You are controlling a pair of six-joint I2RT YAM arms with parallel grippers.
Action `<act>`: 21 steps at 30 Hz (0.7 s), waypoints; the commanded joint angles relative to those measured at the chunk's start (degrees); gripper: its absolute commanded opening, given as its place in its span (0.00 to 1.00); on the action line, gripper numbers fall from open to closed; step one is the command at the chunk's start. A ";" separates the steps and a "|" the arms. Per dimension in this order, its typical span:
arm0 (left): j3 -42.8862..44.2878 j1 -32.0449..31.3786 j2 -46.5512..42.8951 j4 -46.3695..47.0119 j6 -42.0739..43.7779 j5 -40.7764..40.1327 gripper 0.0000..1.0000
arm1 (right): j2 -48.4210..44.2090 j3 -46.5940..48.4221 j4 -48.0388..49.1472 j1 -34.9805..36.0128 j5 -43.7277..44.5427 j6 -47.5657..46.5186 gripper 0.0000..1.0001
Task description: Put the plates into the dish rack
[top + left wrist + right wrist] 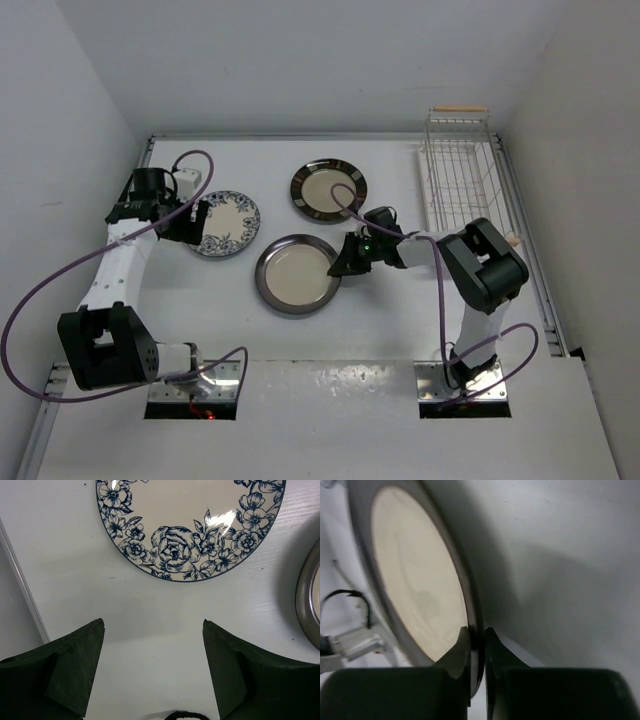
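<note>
My left gripper [152, 630] hangs wide open over the table [60, 555], holding nothing. The floral plate [190, 525] lies flat just ahead of its fingertips, not touching them. At centre is the grey-rimmed plate [296, 274], and my right gripper [477, 639] is pinched onto its right-hand rim, one finger on each face of the edge. The dark-rimmed plate [328, 190] lies just behind, apart. The rack [458, 180] stands along the far right side.

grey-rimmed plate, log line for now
right pincer: shut on grey-rimmed plate rim | left pincer: open, near floral plate | dish rack: no plates
</note>
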 commanded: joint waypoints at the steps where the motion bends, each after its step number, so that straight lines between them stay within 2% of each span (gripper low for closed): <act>1: -0.14 1.07 -1.36 0.76 -0.90 1.36 0.84 | 0.36 -0.47 5.58 -0.84 -4.70 2.33 0.00; 3: -0.14 1.68 -1.36 0.76 -0.90 1.97 0.84 | -1.05 -0.30 3.40 -1.72 -4.79 1.10 0.00; 4: -0.14 1.68 -1.36 0.76 -0.90 1.97 0.84 | -4.80 -0.12 2.42 -1.90 -4.87 -1.69 0.00; 6: -0.14 1.68 -0.83 0.76 -0.90 2.50 0.84 | -7.98 2.76 -4.84 -2.08 -4.61 -4.69 0.00; 7: -0.14 1.68 -0.83 0.76 -0.90 2.50 0.84 | -13.65 4.08 -9.40 -2.16 -2.70 -9.06 0.00; 8: 0.38 2.20 -0.13 0.76 -0.90 2.50 0.84 | -15.71 8.01 -11.89 -2.34 -1.81 -10.32 0.00; 9: 0.38 2.21 -0.13 0.76 -0.90 2.50 0.84 | -21.65 9.27 -13.91 -2.77 -0.67 -11.37 0.00; 10: 0.90 2.21 0.48 0.76 -0.90 2.50 0.84 | -23.45 10.85 -18.81 -3.13 3.69 -14.34 0.00; 13: 2.05 2.21 1.80 0.76 -0.90 2.50 0.84 | -31.10 17.27 -24.01 -6.55 10.31 -18.83 0.00; 14: 2.05 2.21 2.42 0.76 -0.90 2.50 0.84 | -32.42 19.54 -24.82 -10.39 12.33 -19.46 0.00; 16: 3.28 2.21 2.95 0.76 -0.90 2.50 0.84 | -36.11 23.94 -27.63 -13.31 13.84 -21.40 0.00; 17: 3.28 2.21 2.95 0.76 -0.90 2.50 0.84 | -36.73 25.09 -28.08 -17.94 14.89 -21.93 0.00; 19: 3.90 2.21 4.17 0.76 -0.90 3.20 0.84 | -38.67 29.90 -31.49 -20.43 17.00 -26.29 0.00; 20: 3.90 2.21 4.18 0.76 -0.90 3.21 0.84 | -39.45 31.16 -32.82 -23.49 23.01 -27.89 0.00; 21: 4.59 2.21 4.88 0.76 -0.90 3.81 0.84 | -39.72 34.47 -33.44 -24.39 25.42 -32.69 0.00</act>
